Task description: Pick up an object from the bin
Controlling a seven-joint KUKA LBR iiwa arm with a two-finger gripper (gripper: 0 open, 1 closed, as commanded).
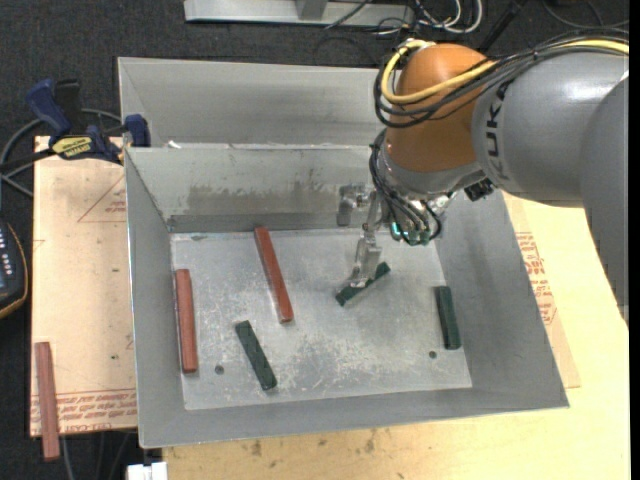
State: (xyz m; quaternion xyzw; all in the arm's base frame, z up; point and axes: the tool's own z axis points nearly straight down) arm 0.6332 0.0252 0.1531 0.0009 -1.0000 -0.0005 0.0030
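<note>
My gripper (365, 268) reaches down into the middle of the bin, right of centre. Its fingers stand close together, closed on the middle of a short dark green bar (350, 291). This bar lies slantwise, its left end low on the bin floor and its right end a little higher. An orange-brown bar (273, 273) lies to the left of it, apart from the gripper.
A red-brown bar (185, 320) lies along the bin's left side. A second dark green bar (255, 355) lies near the front, left of centre. A third dark green bar (446, 317) lies by the right wall. The arm's orange cover hangs over the bin's back right.
</note>
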